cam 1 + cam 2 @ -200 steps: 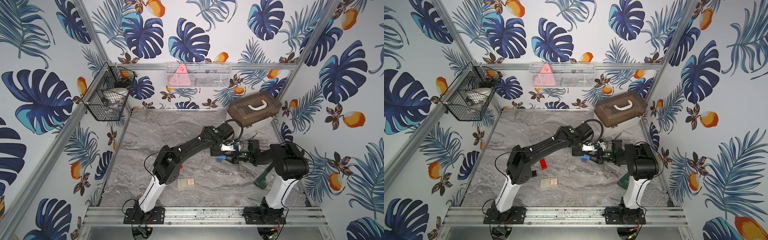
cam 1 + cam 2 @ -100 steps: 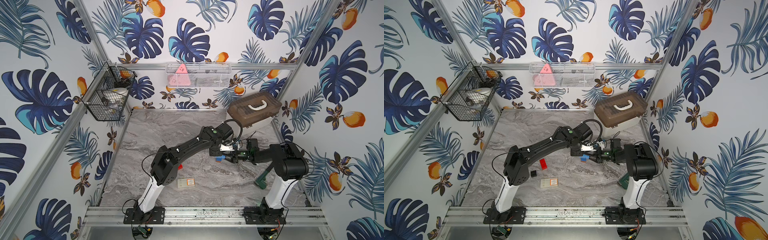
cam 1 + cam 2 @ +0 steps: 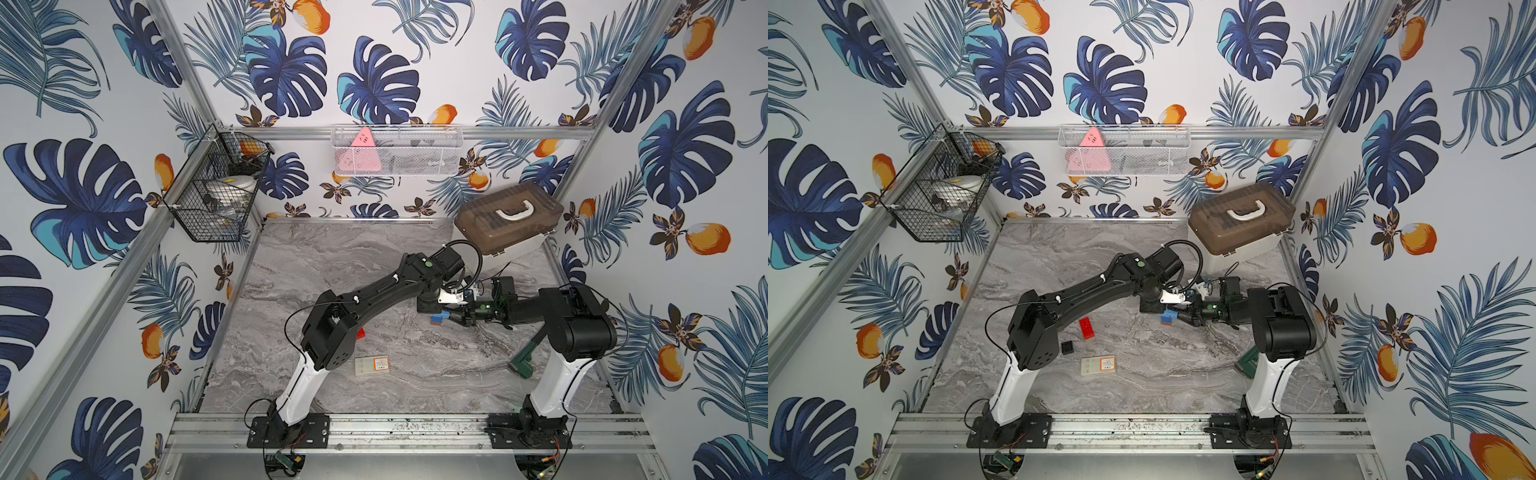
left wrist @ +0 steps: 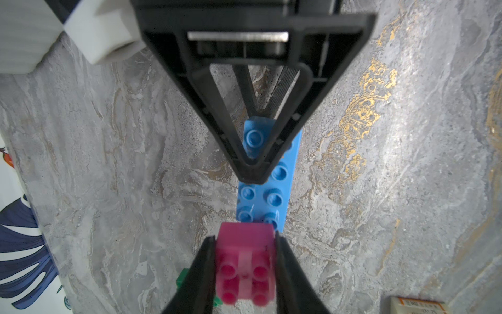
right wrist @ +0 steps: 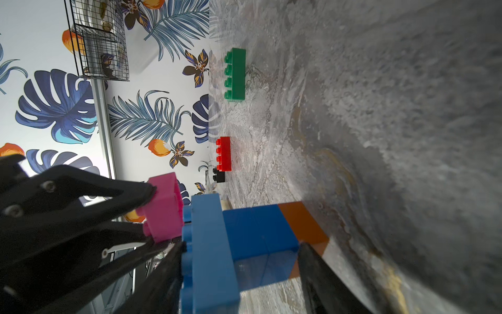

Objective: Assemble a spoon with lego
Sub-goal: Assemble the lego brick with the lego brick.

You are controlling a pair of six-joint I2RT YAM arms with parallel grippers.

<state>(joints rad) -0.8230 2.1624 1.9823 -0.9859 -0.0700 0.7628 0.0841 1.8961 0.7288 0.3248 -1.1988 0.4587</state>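
My right gripper point(image 5: 241, 271) is part open around the spoon's stem, a blue brick point(image 5: 258, 233) on an orange brick point(image 5: 304, 225), standing on the table. A long blue brick point(image 4: 267, 195) caps the stem, studs outward. My left gripper point(image 4: 245, 271) is shut on a pink brick point(image 4: 245, 269) and holds it against one end of that studded face point(image 5: 163, 206). In both top views the two grippers meet at the blue lego point(image 3: 437, 318) point(image 3: 1168, 318). A green brick point(image 5: 235, 73), a red brick point(image 3: 1086, 327) and a black brick point(image 3: 1067, 347) lie loose on the table.
A flat beige box point(image 3: 1098, 365) with an orange label lies near the front. A dark green handled tool point(image 3: 1248, 363) rests beside the right arm's base. A brown-lidded case point(image 3: 1239, 220) stands at the back right. Wire baskets hang on the walls.
The left arm's elbow has shifted slightly to the left. Both grippers and their bricks stay about where they were.
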